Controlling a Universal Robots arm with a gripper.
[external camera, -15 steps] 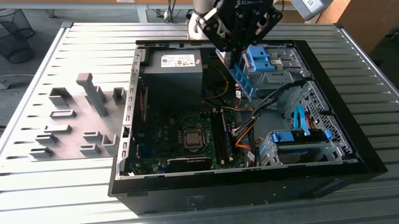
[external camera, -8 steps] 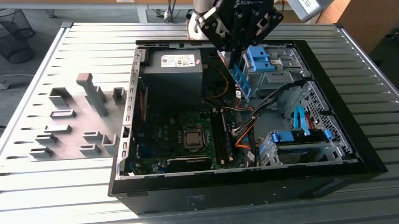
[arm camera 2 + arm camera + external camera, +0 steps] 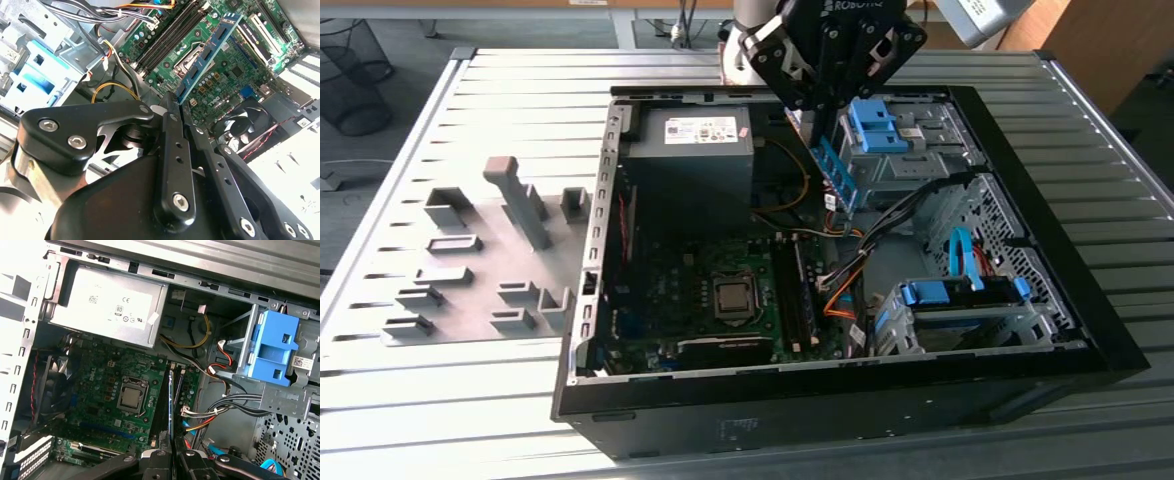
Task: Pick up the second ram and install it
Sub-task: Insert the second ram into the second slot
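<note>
In the exterior view the claw hangs over the open computer case, narrowed onto one thin stick, the second ram, which stands upright below it beside the farther of two blue drive brackets; the claw's black body hides the stick's top end. The case lies on a slatted surface, with one grey holder plate at the exterior view's left, its blocks hard to count. In the second wrist view the claw pinches one end of the ram, whose blue-green face carries several black chips; one fan sits beyond. In the first wrist view the ram shows edge-on, chips hidden, reaching from the claw over the motherboard beside one processor socket; whether it touches the black memory slots cannot be told.
</note>
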